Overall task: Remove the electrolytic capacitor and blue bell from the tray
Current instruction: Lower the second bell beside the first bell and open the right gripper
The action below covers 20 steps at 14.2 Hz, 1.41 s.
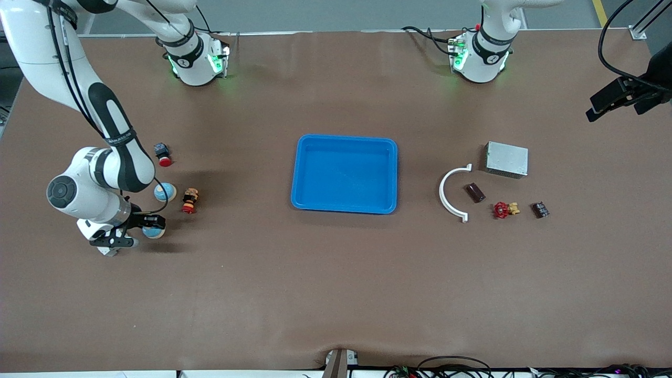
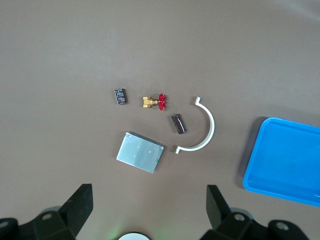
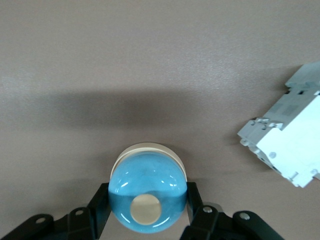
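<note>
My right gripper [image 1: 149, 231] is shut on a blue dome-shaped bell [image 1: 154, 231] low over the table at the right arm's end. In the right wrist view the bell [image 3: 148, 195] sits between the two black fingers [image 3: 100, 205]. The capacitor [image 1: 475, 192], a small dark brown cylinder, lies on the table beside a white curved bracket [image 1: 451, 194]. It also shows in the left wrist view [image 2: 178, 124]. My left gripper [image 1: 598, 107] is open and empty, high over the left arm's end; in its own view [image 2: 148, 205] it is well above the capacitor.
A blue tray [image 1: 296, 173] stands mid-table. A metal box [image 1: 506, 159], a red valve [image 1: 504, 210] and a small black part [image 1: 541, 210] lie near the capacitor. A second blue bell [image 1: 164, 191], two red buttons [image 1: 190, 200] and a white breaker [image 3: 287, 145] lie near the right gripper.
</note>
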### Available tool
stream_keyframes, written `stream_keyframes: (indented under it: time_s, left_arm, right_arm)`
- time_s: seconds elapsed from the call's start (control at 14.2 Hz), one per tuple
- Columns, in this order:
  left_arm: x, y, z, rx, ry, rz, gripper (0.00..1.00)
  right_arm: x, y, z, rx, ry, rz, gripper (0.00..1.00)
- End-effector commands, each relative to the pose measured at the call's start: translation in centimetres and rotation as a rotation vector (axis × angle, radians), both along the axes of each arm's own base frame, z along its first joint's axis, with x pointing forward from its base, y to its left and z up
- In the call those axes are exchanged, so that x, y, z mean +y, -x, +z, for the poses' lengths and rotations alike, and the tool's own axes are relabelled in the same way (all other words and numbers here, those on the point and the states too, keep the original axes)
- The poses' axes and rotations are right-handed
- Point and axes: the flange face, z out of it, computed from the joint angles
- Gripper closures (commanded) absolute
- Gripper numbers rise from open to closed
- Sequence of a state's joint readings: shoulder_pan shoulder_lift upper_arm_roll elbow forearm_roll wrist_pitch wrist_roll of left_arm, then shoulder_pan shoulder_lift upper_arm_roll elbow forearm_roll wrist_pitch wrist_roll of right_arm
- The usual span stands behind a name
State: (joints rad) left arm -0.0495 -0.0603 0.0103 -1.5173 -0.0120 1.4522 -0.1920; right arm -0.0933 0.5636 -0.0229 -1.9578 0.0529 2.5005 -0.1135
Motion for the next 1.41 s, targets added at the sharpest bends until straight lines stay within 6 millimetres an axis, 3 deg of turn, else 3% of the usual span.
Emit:
stream_keyframes:
  time_s: [0.0, 0.21, 0.28, 0.35, 0.84, 1.34]
  left_arm:
    - [-0.6, 0.4, 0.1, 0.006, 0.005, -0.026, 0.00]
    - [-3.1, 0.2, 0.0, -0.003, 0.004, -0.072, 0.00]
    - [-3.7, 0.1, -0.3, 0.001, 0.002, -0.084, 0.00]
    - [-4.2, 0.2, -0.4, 0.004, 0.001, -0.093, 0.00]
    - [-4.0, 0.4, -0.6, 0.013, -0.003, -0.093, 0.00]
    - [-4.1, 0.8, 0.3, -0.002, -0.002, -0.098, 0.00]
  right_arm:
    - [-0.8, -0.4, -0.6, -0.003, 0.005, 0.016, 1.00]
    - [-1.0, -0.4, -0.6, -0.008, 0.005, 0.000, 1.00]
    - [-1.1, -0.4, -0.7, -0.008, 0.004, -0.006, 0.64]
    - [-1.3, -0.5, -0.7, -0.014, 0.001, -0.016, 0.01]
    - [-0.6, -0.5, -0.5, -0.007, -0.001, -0.005, 0.00]
    - [-0.6, -1.5, 4.5, 0.011, 0.012, 0.029, 0.00]
